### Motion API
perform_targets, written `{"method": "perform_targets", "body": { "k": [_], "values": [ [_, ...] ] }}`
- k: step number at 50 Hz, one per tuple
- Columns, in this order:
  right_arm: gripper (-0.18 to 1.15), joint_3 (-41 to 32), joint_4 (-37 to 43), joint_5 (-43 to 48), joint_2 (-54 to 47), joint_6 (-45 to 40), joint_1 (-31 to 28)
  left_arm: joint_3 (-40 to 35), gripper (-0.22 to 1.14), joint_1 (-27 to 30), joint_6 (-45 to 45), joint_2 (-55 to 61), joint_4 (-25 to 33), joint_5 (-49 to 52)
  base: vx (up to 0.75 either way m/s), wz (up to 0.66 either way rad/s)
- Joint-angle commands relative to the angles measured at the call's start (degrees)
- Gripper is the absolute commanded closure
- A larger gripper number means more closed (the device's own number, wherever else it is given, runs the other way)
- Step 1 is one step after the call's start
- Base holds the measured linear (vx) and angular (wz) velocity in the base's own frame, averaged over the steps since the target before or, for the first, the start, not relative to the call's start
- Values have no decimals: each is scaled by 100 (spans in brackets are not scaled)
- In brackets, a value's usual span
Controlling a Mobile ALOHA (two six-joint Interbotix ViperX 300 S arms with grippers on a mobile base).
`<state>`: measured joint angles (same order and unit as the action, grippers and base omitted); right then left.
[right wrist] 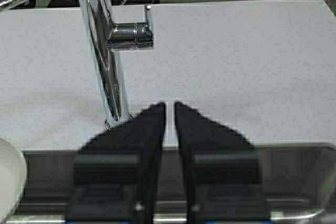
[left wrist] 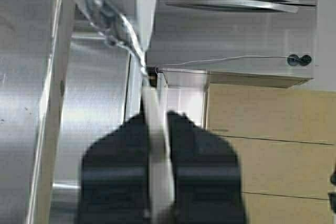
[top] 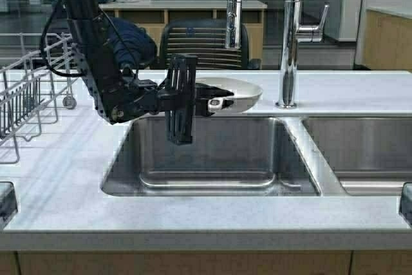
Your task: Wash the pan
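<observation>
High view shows the left gripper (top: 215, 102) clamped on the pan (top: 235, 91) handle at the sink's (top: 212, 178) far edge; washing not begun. Right gripper (right wrist: 169, 111) nearly closed, empty.

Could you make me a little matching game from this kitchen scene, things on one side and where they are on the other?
Things:
1. pan
2. faucet
3. dish rack
4. left hand

Places or states:
A. on the counter at the far left
B. shut on the pan's handle
C. held at the left basin's back edge
D. upright between the two basins

Pairs: 1-C, 2-D, 3-A, 4-B
</observation>
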<state>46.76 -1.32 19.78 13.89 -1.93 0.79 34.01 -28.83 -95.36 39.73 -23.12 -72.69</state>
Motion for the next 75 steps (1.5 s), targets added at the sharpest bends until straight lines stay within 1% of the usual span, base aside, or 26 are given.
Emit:
{"method": "perform_targets", "body": {
  "k": [1, 5, 13, 31, 50, 61, 75],
  "values": [
    [-11, -1125, -439, -264, -1046, -290, -9, -97, 90, -18, 18, -246, 0, -97, 0, 0],
    [-4, -1608, -606, -360, -1485, -483, -9, -97, 90, -9, 18, -246, 0, -105, 0, 0],
    [-5, -2399, -791, -483, -2136, -545, -9, -97, 90, -18, 18, -229, 0, -105, 0, 0],
    [-5, -3885, -896, -1230, -3138, -545, -9, -132, 90, -9, 26, -193, 0, -105, 0, 0],
    [-5, -4764, -905, -1679, -3797, -519, -9, -185, 90, -18, 26, -176, 0, -97, 0, 0],
    [-5, -5414, -914, -2048, -4201, -519, -18, -211, 90, -18, 26, -176, 0, -105, 0, 0],
    [-5, -5941, -914, -2443, -4579, -510, -18, -202, 90, -9, 26, -176, -9, -97, 0, 0]
  ]
}}
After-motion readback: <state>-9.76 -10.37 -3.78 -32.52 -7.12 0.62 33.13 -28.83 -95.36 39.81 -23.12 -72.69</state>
